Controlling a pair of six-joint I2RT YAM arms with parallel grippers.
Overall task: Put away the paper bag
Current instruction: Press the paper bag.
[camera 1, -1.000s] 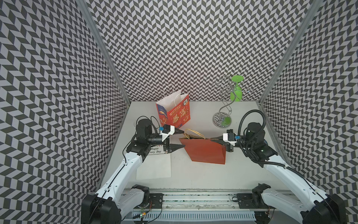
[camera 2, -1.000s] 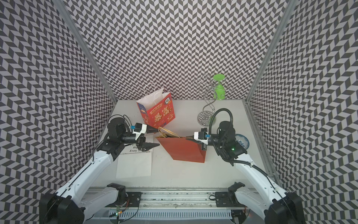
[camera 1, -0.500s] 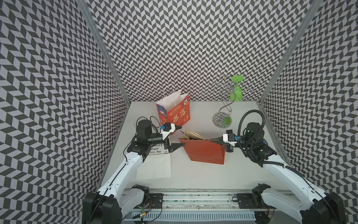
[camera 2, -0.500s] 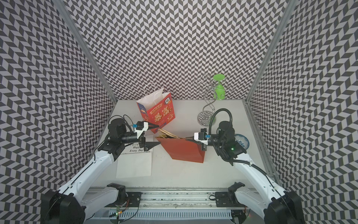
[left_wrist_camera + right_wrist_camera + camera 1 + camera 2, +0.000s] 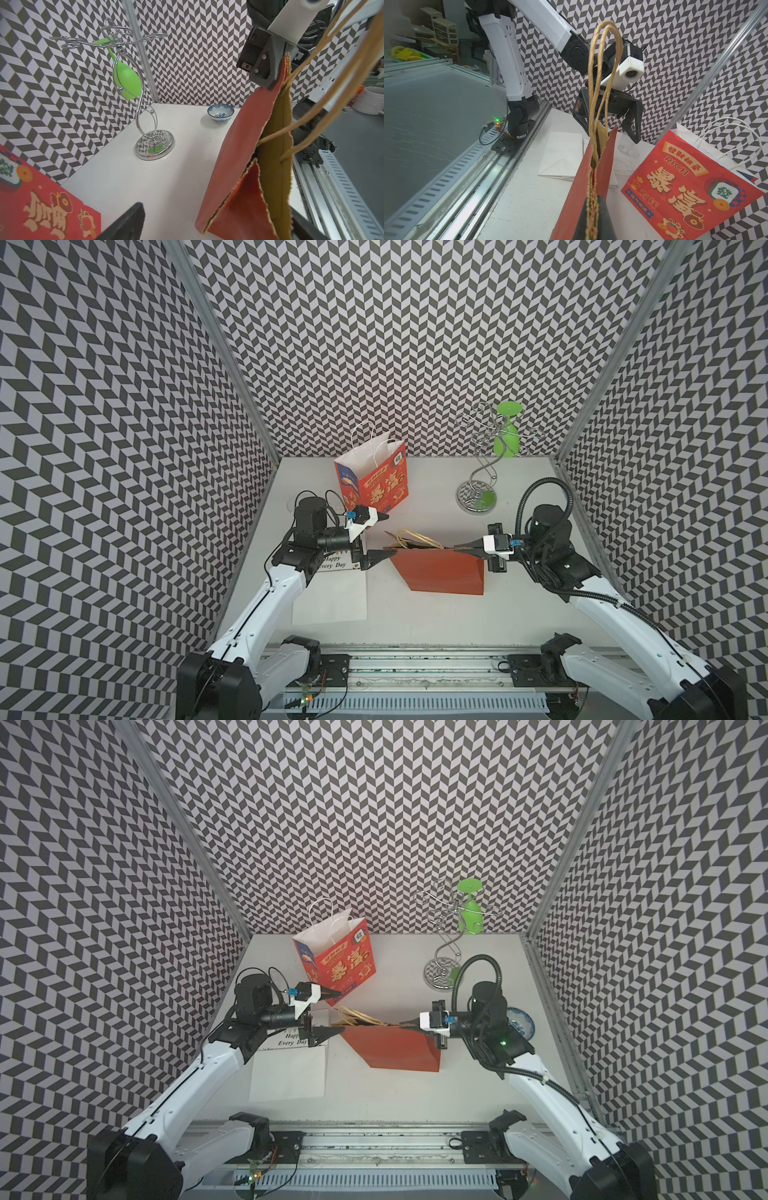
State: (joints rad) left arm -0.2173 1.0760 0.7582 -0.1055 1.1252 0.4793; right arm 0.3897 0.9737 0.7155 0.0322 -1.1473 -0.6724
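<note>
The right gripper's (image 5: pixel 461 548) fingers (image 5: pixel 593 220) are pinched tight on the top rim of the plain red paper bag (image 5: pixel 440 572). The left gripper (image 5: pixel 384 535) is splayed wide with nothing in it, just off the bag's other top corner, left of centre in both top views.

My read is that the one-corner pinch keeps the bag upright, its free end gaping open, ready to be stashed. I can't quite tell if its bottom edge sits on the white table (image 5: pixel 415 614) or hangs just clear.

The bag is matte kraft paper with a sawtooth rim.

- Lower left of it, a flat white paper piece (image 5: pixel 332 597) printed "Happy Every Day" lies on the table.
- Upper centre stands a glossy printed gift bag (image 5: pixel 374 485), mouth open, probably the destination.
- Upper right is a curly chrome wire stand (image 5: pixel 478 497) with a green plastic goblet (image 5: pixel 507 439) hung upside down.
- The left wrist view shows a small blue-and-white bowl (image 5: pixel 220 114).
- Smallest of all are the tan twisted-paper handles (image 5: pixel 411 538), flopping loose.
</note>
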